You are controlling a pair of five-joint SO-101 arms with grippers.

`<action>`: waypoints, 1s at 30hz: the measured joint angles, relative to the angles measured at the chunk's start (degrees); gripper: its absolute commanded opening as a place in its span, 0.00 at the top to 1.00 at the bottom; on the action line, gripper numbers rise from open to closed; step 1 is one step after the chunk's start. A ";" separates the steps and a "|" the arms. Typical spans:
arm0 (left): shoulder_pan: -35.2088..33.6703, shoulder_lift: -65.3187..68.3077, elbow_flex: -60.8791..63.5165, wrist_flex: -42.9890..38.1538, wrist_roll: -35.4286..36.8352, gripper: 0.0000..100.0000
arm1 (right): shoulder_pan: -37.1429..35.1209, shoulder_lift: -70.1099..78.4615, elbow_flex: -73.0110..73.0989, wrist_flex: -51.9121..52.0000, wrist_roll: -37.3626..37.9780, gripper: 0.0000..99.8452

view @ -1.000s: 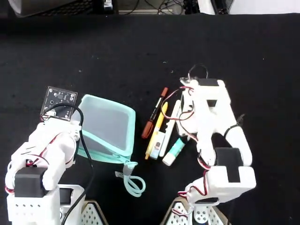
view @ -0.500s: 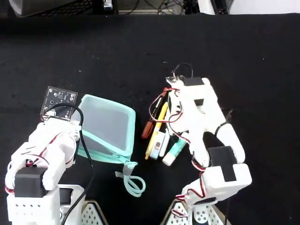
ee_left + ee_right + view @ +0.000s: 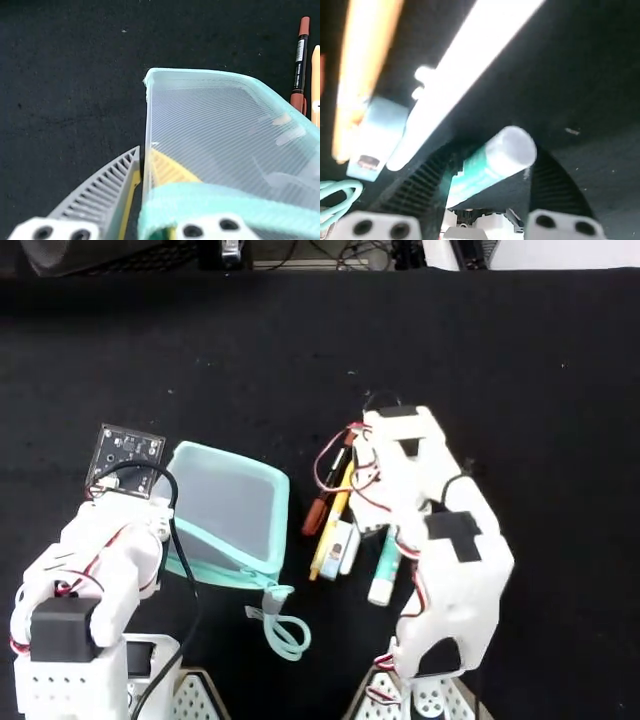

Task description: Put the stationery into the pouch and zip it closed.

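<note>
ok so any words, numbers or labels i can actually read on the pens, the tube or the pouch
None can be read.
On the brown pen: pale print on its black band, too small to read.
On the teal tube: markings blurred.
On the pale blue block: small dark label, blurred.
On the pouch: no print seen.

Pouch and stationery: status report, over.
Left gripper clamped on pouch wall, mouth open. Right gripper open, straddling teal-white tube. Pens on table, crowding the tube.
</note>
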 measured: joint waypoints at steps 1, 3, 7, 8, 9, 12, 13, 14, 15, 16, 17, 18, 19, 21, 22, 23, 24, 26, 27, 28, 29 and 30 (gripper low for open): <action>0.00 0.00 0.00 0.00 0.00 0.97 | 0.00 0.53 -0.62 0.00 0.00 0.82; 0.00 0.00 0.00 0.00 0.00 0.97 | 0.09 0.97 -1.67 0.09 0.00 0.84; 0.00 0.00 0.00 0.00 0.00 0.97 | 0.18 1.05 -2.64 0.18 0.00 0.95; 0.00 0.00 0.00 0.00 0.00 0.97 | 0.26 1.05 -2.81 0.18 0.00 0.97; 0.00 0.00 0.00 0.00 0.00 0.97 | 0.26 1.05 -3.08 0.18 0.00 0.98; 0.00 0.00 0.00 0.00 0.00 0.97 | 0.26 1.05 -3.25 0.09 0.00 0.98; 0.00 0.00 0.00 0.00 0.00 0.97 | 0.26 1.05 -3.25 0.09 0.00 0.99; 0.00 0.00 0.00 0.00 0.00 0.97 | 0.35 1.05 -3.25 0.09 0.00 0.99; -0.09 0.00 0.00 0.00 0.00 0.97 | 0.35 1.05 -3.25 0.00 0.00 0.99; -0.09 0.00 0.00 0.00 0.00 0.97 | 0.53 1.05 -3.25 0.00 0.26 0.99; -0.09 0.00 0.00 0.00 0.00 0.97 | 1.05 1.05 -3.52 0.00 0.88 0.99; -0.09 0.00 0.00 0.00 0.00 0.97 | 1.49 1.05 -4.04 0.00 1.67 0.99; -0.09 0.00 0.00 0.00 0.00 0.97 | 1.76 1.05 -4.48 0.00 2.55 0.99; -0.09 0.00 0.00 0.00 0.00 0.97 | 2.81 1.14 -5.80 -0.09 4.22 0.99; -0.09 0.00 0.00 0.00 0.00 0.97 | 3.25 1.14 -6.86 -0.09 5.27 0.98; -0.09 0.00 0.00 0.00 0.00 0.97 | 4.04 1.14 -8.18 -0.26 6.51 0.98; -0.09 0.00 0.00 0.00 0.00 0.97 | 4.92 1.14 -9.41 -0.35 8.09 0.98; -0.09 0.00 0.00 0.00 0.00 0.97 | 7.12 1.14 -11.87 -0.79 12.48 0.94; -0.09 0.00 0.00 0.00 0.00 0.97 | 7.82 1.14 -12.84 -0.97 14.77 0.91; -0.09 0.00 0.00 0.00 0.00 0.97 | 8.26 1.14 -13.54 -1.05 16.97 0.89; -0.09 0.00 0.00 0.00 0.00 0.97 | 8.44 1.41 -13.98 -1.05 18.64 0.86; -0.09 0.00 0.00 0.00 0.00 0.97 | 8.44 1.76 -14.24 -1.14 20.04 0.85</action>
